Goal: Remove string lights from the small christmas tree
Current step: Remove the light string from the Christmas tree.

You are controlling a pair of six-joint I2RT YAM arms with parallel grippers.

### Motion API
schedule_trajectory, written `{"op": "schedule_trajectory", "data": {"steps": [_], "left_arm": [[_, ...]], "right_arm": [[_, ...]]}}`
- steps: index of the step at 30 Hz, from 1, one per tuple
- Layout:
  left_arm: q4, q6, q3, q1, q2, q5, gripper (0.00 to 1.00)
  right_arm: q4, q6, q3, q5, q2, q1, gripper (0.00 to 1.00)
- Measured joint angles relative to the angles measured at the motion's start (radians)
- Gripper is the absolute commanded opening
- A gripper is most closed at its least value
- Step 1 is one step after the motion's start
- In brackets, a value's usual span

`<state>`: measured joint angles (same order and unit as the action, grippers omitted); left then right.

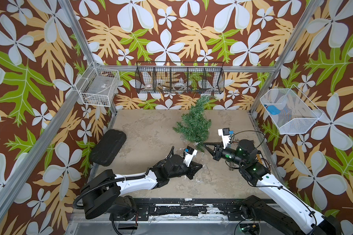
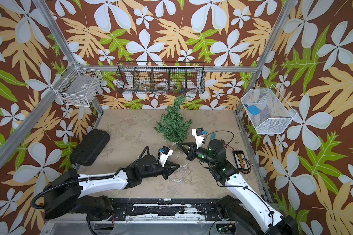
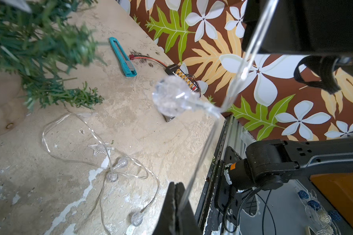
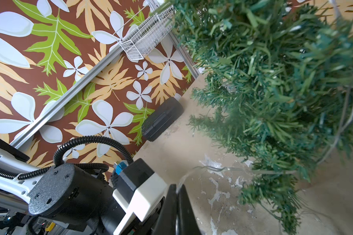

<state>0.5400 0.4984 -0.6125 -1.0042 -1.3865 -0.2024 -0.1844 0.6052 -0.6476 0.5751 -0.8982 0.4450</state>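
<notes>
The left claw (image 3: 176, 196) is pressed together, pinching the string lights (image 3: 171, 99). The right claw (image 4: 177, 193), also closed, seems to pinch them beside the tree (image 1: 194, 124) mid-table (image 1: 147, 130). Open tabletop lies left of the tree.

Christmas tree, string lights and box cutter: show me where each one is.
Christmas tree (image 1: 194, 126): in a top view, middle of the green branches.
String lights (image 3: 169, 99): left wrist view, the round clear bulb on the wire.
Box cutter (image 3: 122, 56): left wrist view, middle of the teal handle.
</notes>
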Motion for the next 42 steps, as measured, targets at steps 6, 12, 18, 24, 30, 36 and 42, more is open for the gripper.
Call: {"op": "schedule_trajectory", "data": {"steps": [6, 12, 18, 24, 30, 36, 42], "left_arm": [[-0.011, -0.003, -0.011, 0.000, -0.002, 0.003, 0.00], [0.011, -0.007, -0.025, 0.000, -0.002, 0.010, 0.00], [0.039, -0.005, -0.051, 0.000, -0.039, -0.002, 0.00], [0.040, 0.002, -0.076, 0.000, -0.063, -0.015, 0.00], [0.038, 0.001, -0.130, 0.001, -0.061, -0.010, 0.00], [-0.006, -0.011, -0.229, 0.002, -0.035, 0.015, 0.00], [-0.135, -0.058, -0.364, 0.005, 0.013, 0.054, 0.00]], "right_arm": [[0.071, -0.033, -0.012, -0.066, 0.020, 0.000, 0.00], [0.232, -0.066, -0.013, -0.287, 0.101, -0.016, 0.00], [0.344, -0.003, 0.069, -0.326, 0.130, -0.146, 0.00], [0.365, 0.023, 0.057, -0.285, 0.126, -0.262, 0.00], [0.358, 0.015, -0.101, -0.285, 0.017, -0.280, 0.00], [0.379, -0.002, -0.334, -0.287, -0.134, -0.281, 0.00], [0.403, -0.003, -0.568, -0.287, -0.262, -0.283, 0.00]]}}
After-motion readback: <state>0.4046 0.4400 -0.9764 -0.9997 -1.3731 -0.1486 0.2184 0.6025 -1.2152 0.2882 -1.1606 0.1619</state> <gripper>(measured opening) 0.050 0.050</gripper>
